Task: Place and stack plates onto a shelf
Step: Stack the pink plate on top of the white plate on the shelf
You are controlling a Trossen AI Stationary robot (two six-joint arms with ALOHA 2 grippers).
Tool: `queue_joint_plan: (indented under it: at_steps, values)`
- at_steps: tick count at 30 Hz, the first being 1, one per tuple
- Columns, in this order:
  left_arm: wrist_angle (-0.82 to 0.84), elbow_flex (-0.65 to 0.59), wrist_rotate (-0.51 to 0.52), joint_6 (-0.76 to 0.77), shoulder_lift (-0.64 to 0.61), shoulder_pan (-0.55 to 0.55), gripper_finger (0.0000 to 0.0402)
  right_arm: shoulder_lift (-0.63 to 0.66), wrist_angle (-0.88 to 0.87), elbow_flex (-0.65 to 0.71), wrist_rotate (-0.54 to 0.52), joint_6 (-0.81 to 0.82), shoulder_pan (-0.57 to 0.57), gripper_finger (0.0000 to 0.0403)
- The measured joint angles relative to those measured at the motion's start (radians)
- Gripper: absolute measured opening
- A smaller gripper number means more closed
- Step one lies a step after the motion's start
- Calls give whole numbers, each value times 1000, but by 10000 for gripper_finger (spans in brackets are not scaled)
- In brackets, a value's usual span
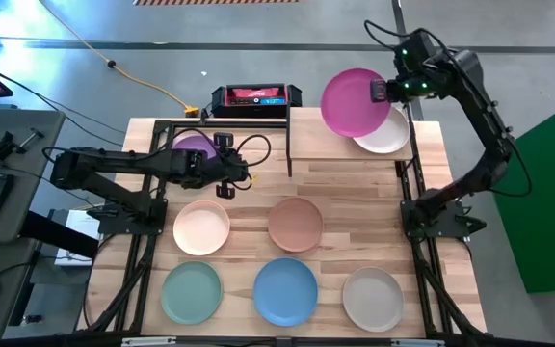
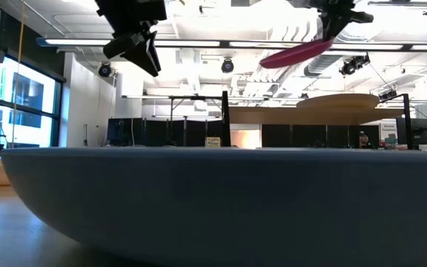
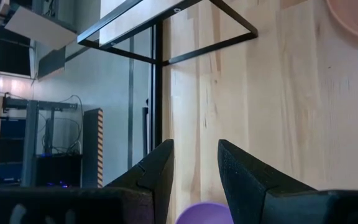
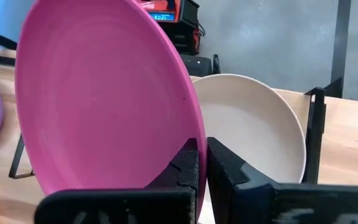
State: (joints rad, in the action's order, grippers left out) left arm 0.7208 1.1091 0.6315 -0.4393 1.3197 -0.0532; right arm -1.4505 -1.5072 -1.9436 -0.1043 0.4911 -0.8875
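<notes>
In the high view my right gripper [image 1: 379,92] is shut on the magenta pink plate [image 1: 353,101], above the light-wood shelf [image 1: 321,145]. A beige plate [image 1: 385,135] lies flat on that shelf, partly under the pink one. My left gripper [image 1: 227,179] hovers open just right of the purple plate [image 1: 194,146], which lies on the table inside a black frame. In the low view the left gripper [image 2: 148,55] is well above the table. Peach [image 1: 201,227], terracotta [image 1: 295,224], mint [image 1: 192,292], blue [image 1: 285,291] and beige [image 1: 372,299] plates lie flat on the table. My right gripper pinches the pink plate's rim [image 4: 188,140] between its two fingers [image 4: 185,165], one on each face. The plate is lifted clear above the shelf and the beige plate. It is tilted, as the low view shows of the pink plate [image 2: 296,53].
A black and red device [image 1: 255,95] sits beyond the table's far edge. Black frame bars [image 1: 287,145] stand between the purple plate and the shelf. The blue plate [image 2: 199,200] fills the low view's foreground. Bare wood lies between the plate rows.
</notes>
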Motion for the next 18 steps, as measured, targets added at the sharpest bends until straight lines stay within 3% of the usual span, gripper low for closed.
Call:
queue_joint_plan:
  at_steps: [4, 9, 18]
  values:
    - [-2, 0, 0, 0, 0, 0, 115, 104, 102, 187, 6, 16, -1, 0]
    - [-2, 0, 0, -2, 0, -1, 115, 248, 259, 397, 87, 64, -39, 0]
    - [-19, 0, 0, 1, 0, -1, 115, 391, 310, 608, 93, 188, -137, 0]
